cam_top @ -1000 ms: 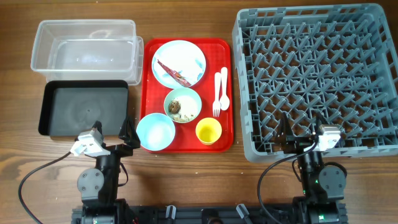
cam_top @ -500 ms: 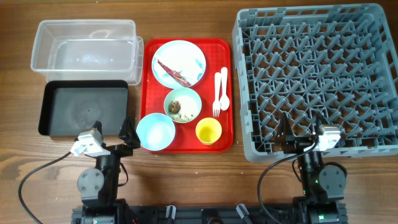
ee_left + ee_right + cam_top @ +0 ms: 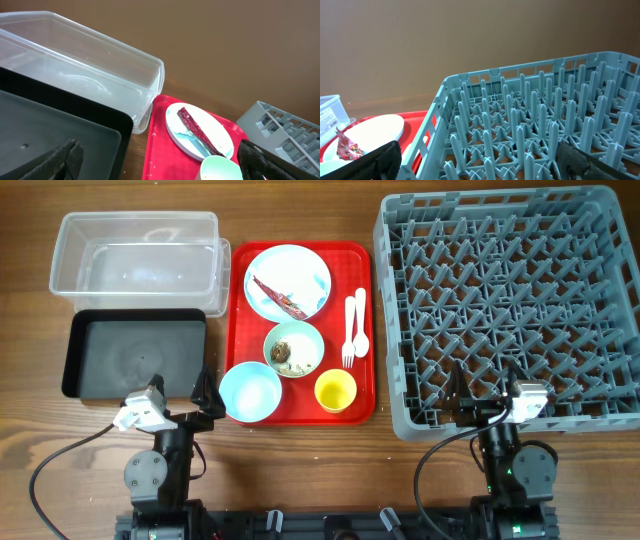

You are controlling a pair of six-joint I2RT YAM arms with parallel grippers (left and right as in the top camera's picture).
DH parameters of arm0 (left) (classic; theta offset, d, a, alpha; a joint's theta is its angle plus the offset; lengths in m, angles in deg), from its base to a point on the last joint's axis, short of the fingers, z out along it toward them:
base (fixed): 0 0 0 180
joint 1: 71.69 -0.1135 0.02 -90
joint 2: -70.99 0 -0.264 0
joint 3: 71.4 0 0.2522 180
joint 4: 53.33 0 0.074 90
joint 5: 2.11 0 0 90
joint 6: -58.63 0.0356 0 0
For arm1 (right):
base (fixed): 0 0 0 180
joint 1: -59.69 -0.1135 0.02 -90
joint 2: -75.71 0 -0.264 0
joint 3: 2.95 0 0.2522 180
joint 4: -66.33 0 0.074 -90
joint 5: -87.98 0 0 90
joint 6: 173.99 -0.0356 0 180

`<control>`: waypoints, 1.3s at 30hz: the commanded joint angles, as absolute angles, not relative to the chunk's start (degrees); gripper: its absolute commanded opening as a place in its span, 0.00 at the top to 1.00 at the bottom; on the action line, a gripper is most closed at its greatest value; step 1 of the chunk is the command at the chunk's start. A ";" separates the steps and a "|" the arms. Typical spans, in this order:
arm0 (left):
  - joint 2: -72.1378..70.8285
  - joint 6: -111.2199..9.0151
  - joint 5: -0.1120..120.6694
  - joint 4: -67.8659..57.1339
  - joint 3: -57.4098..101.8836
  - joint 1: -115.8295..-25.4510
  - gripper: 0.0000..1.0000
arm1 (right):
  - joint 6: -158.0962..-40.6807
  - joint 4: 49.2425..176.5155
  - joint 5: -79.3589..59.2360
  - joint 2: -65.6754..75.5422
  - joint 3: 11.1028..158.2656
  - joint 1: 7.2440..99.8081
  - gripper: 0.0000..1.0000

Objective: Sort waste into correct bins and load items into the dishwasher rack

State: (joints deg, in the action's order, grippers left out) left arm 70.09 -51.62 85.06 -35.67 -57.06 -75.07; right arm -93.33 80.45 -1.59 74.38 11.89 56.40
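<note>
Red wrapper [image 3: 197, 131] on pale blue plate [image 3: 216, 129], well beyond left fingers [image 3: 60, 160] and right fingers [image 3: 370, 162], both pairs spread.

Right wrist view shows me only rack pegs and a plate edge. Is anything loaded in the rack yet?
Observer: No, the dishwasher rack holds nothing.
Operator: Where's the cutlery?
Observer: The white fork and spoon lie side by side on the red tray, along its edge nearest the rack.
Operator: And the food scraps?
Observer: In the pale green bowl, mid-tray, between the plate and the yellow cup.
</note>
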 commanded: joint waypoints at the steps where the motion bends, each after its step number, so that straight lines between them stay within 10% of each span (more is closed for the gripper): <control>1: 69.91 -51.31 85.87 -35.63 -57.32 -74.91 0.00 | -93.16 80.32 -2.07 73.99 11.43 56.16 0.00; 23: 63.35 -51.27 76.91 -38.01 -50.04 -74.91 0.00 | -88.35 65.70 -3.36 67.32 15.74 56.16 0.00; 39: 22.22 -51.18 65.11 -27.98 -15.09 -74.91 0.00 | -88.44 69.94 -15.65 38.08 37.96 56.16 0.00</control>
